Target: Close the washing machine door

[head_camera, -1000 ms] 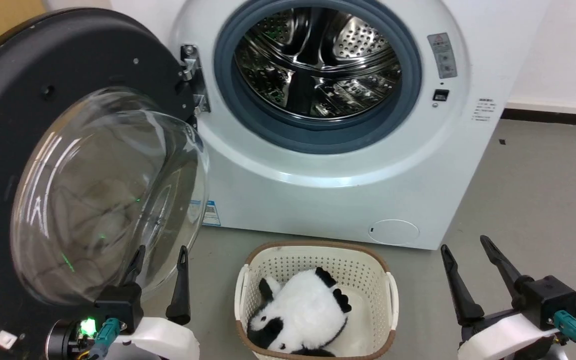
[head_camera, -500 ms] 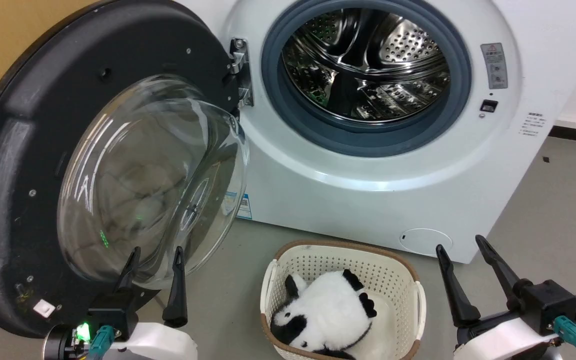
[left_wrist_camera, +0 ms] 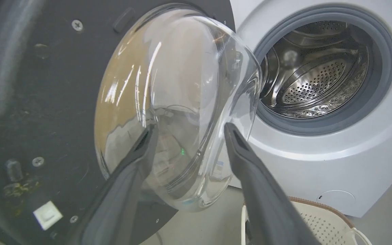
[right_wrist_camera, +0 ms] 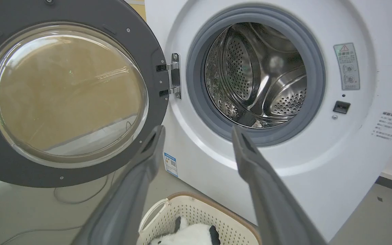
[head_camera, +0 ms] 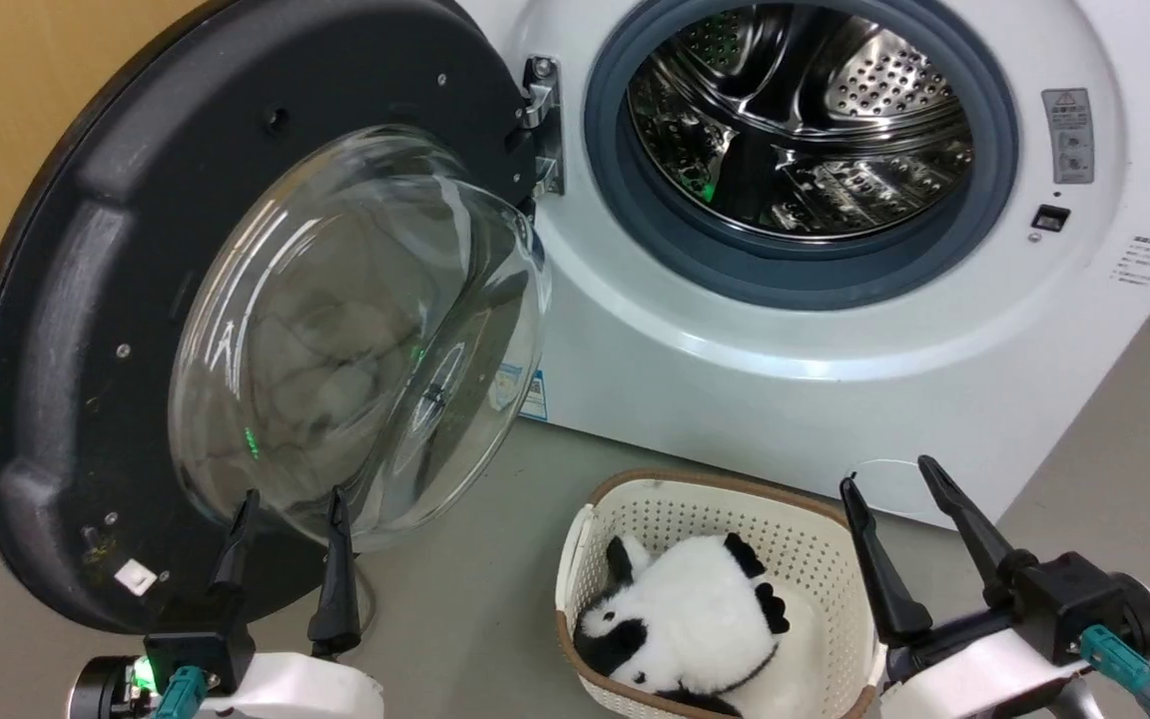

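Danger here: the left gripper (head_camera: 292, 493), fingers spread and empty, sits just under the glass bowl (head_camera: 355, 330). Push on that slick curve and it may skid off, and a soft shove could stop short of latching. Right gripper (head_camera: 886, 471) is spread and empty beside the laundry basket (head_camera: 675, 514). The washing machine door (head_camera: 86, 300) hangs wide open off the hinge (head_camera: 542, 130), left of the drum opening on the washing machine (head_camera: 735, 369). It's upright, inner face toward the robot, and round, so no long axis.

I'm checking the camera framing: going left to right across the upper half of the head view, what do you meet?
washing machine door → metal hinge → steel drum → warning sticker
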